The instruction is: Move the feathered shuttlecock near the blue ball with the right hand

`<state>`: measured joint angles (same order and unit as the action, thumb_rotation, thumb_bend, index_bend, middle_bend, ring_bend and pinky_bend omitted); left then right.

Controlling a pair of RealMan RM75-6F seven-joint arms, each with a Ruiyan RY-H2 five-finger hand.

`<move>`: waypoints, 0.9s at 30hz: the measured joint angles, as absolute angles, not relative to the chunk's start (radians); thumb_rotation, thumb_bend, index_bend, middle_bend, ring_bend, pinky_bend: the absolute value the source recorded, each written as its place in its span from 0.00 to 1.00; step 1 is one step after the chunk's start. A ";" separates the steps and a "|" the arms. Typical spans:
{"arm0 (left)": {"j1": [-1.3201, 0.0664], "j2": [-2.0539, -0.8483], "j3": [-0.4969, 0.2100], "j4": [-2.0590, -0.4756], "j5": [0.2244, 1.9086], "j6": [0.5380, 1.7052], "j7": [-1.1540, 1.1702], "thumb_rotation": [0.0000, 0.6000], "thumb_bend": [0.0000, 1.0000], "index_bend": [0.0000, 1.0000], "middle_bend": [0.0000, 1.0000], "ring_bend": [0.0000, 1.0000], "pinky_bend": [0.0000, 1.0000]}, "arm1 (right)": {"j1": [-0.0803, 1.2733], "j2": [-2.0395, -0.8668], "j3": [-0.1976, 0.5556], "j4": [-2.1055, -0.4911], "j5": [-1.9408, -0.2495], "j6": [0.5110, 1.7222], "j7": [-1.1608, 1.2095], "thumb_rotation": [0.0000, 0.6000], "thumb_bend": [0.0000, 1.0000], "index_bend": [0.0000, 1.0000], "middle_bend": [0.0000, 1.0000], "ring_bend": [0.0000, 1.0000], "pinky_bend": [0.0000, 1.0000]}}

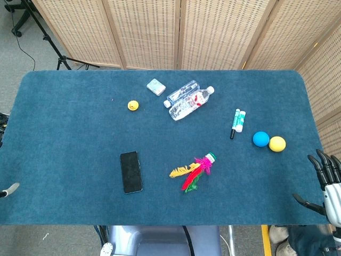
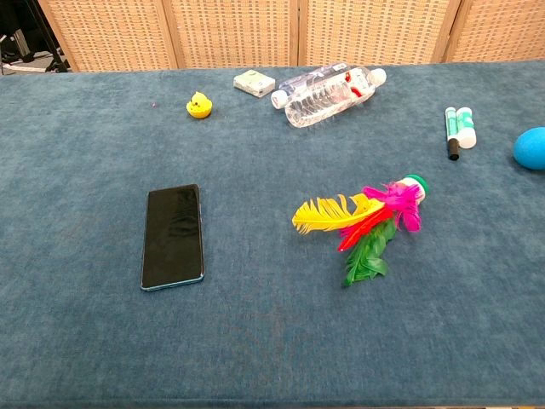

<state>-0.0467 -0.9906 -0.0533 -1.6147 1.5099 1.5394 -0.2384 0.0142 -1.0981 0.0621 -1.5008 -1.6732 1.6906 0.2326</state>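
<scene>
The feathered shuttlecock [image 1: 195, 170] [image 2: 366, 223] lies flat near the table's front middle, with yellow, red, pink and green feathers and a green-and-white base at its upper right. The blue ball [image 1: 260, 138] [image 2: 531, 147] rests to the right, beside a yellow ball [image 1: 277, 143]. My right hand [image 1: 325, 184] hovers at the table's right front corner with fingers spread, holding nothing, well right of the shuttlecock. Only a grey tip of the left hand [image 1: 7, 190] shows at the left edge; its state is hidden.
A black phone [image 1: 131, 171] lies left of the shuttlecock. Two clear bottles [image 1: 187, 101], a small pale box [image 1: 156, 86] and a yellow duck [image 1: 133, 105] sit at the back. Markers [image 1: 237, 121] lie left of the balls. Wicker screens stand behind the blue table [image 1: 64, 138].
</scene>
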 measured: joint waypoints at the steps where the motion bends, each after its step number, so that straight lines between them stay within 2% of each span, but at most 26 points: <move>1: -0.047 -0.991 -0.052 -1.616 1.509 1.536 -0.235 1.00 0.00 0.00 0.00 0.00 0.00 | 0.018 -1.097 0.058 -1.495 -1.682 1.686 0.242 1.00 0.00 0.10 0.00 0.00 0.00; 7: -0.048 -0.997 -0.053 -1.621 1.510 1.538 -0.214 1.00 0.00 0.00 0.00 0.00 0.00 | 0.074 -1.107 0.038 -1.434 -1.753 1.647 0.344 1.00 0.00 0.17 0.00 0.00 0.00; 11: -0.055 -0.999 -0.058 -1.625 1.496 1.525 -0.205 1.00 0.00 0.00 0.00 0.00 0.00 | 0.154 -1.129 0.028 -1.393 -1.826 1.604 0.426 1.00 0.01 0.31 0.00 0.00 0.00; 17: -0.075 -1.002 -0.071 -1.638 1.458 1.482 -0.174 1.00 0.00 0.00 0.00 0.00 0.00 | 0.296 -1.172 0.021 -1.383 -1.900 1.469 0.464 1.00 0.22 0.43 0.00 0.00 0.00; 23: -0.087 -1.003 -0.077 -1.641 1.433 1.454 -0.165 1.00 0.00 0.00 0.00 0.00 0.00 | 0.402 -1.253 0.016 -1.394 -1.914 1.324 0.390 1.00 0.26 0.45 0.00 0.00 0.00; 27: -0.091 -1.000 -0.081 -1.637 1.425 1.445 -0.173 1.00 0.00 0.00 0.00 0.00 0.00 | 0.433 -1.324 0.017 -1.395 -1.890 1.262 0.338 1.00 0.33 0.46 0.00 0.00 0.00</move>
